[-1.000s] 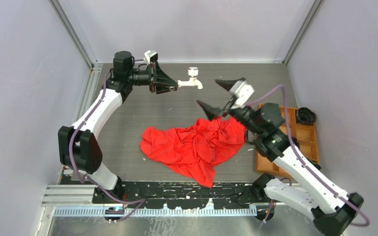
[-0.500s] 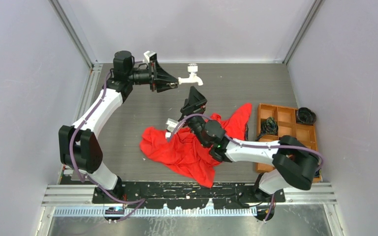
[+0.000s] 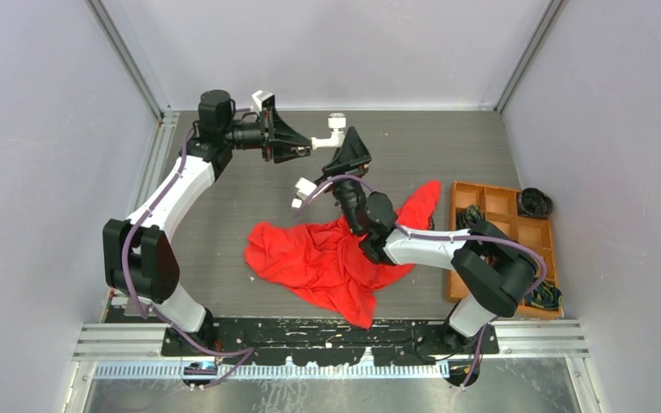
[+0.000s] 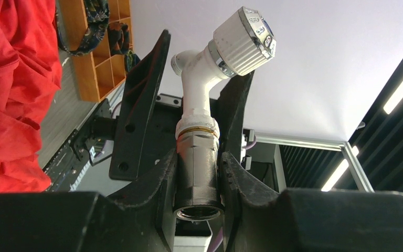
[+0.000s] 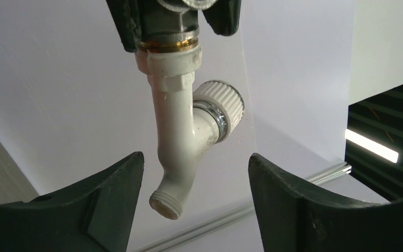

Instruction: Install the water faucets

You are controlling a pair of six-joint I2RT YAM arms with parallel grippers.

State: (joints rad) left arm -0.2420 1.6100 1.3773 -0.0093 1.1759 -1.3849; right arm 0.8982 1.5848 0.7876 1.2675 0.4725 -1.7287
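The water faucet [image 3: 334, 129] is a white plastic tap with a ribbed round knob [image 4: 243, 39]. It is held in the air over the far middle of the table. My left gripper [image 3: 308, 144] is shut on the dark grey fitting [image 4: 198, 168] screwed onto the tap's brassy end, one finger on each side. My right gripper [image 3: 344, 148] is close to the tap and stands open. In the right wrist view the threaded spout [image 5: 166, 203] hangs between the two fingers [image 5: 113, 191] with a gap on both sides, touching neither.
A crumpled red cloth [image 3: 331, 254] lies mid-table under the right arm. An orange compartment tray [image 3: 492, 200] with black coiled parts sits at the right, with another black coil [image 3: 535, 203] beside it. Grey walls and metal frame posts enclose the table.
The right arm has turned its gripper and moved it the last short way to the faucet, and its jaws have narrowed a little. The left arm has kept the faucet almost still.
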